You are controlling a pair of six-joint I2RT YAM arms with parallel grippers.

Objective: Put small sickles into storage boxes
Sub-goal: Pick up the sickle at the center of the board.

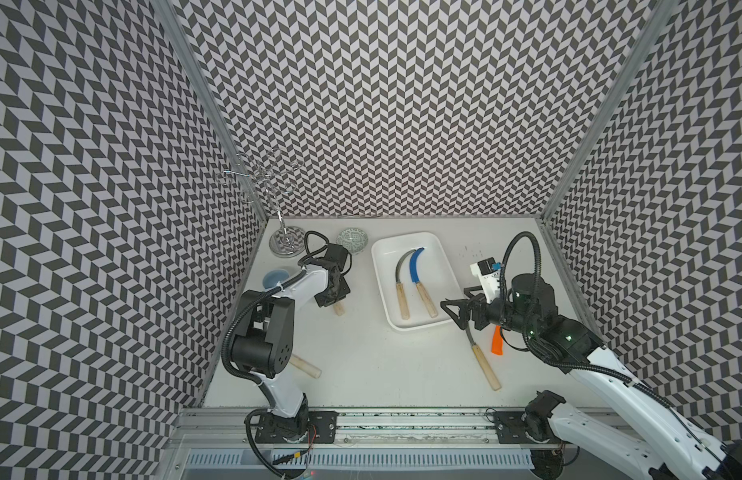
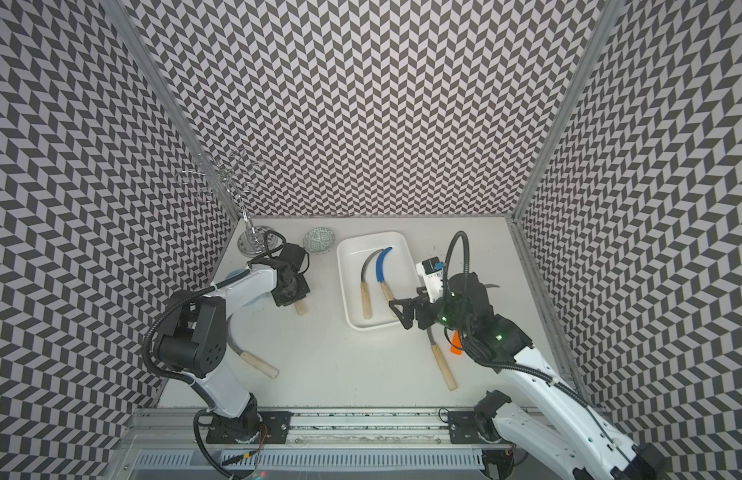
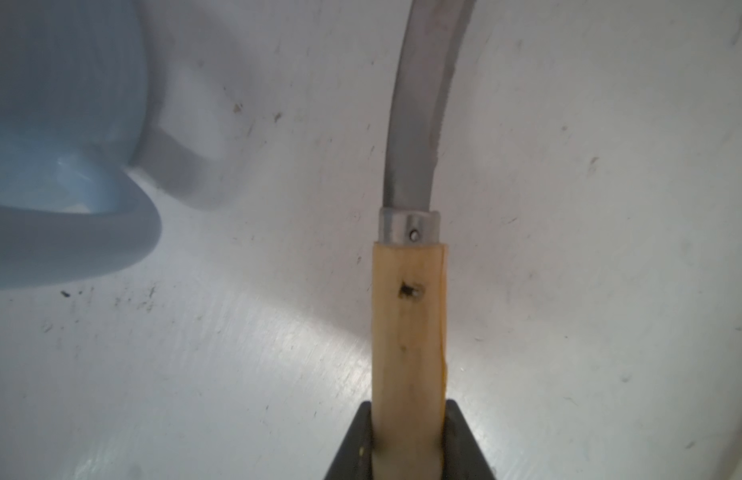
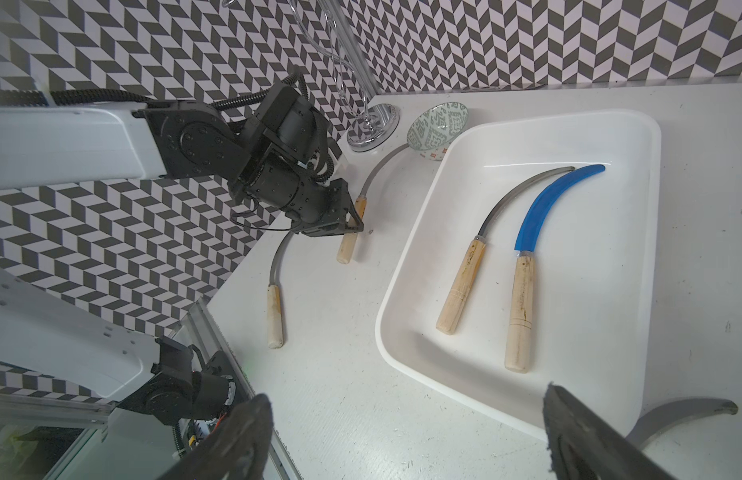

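The white storage box holds a grey-bladed sickle and a blue-bladed one. My left gripper is shut on the pale wooden handle of a third sickle, low over the table left of the box, with its blade curving toward the bowl. My right gripper hangs open and empty over the box's near right corner. Loose sickles lie on the table: one partly under the left arm, one and an orange-handled one under the right arm.
A small patterned bowl and a chrome wire stand sit at the back left. A light-blue mug stands beside the left gripper. Patterned walls close in three sides, and a metal rail runs along the front.
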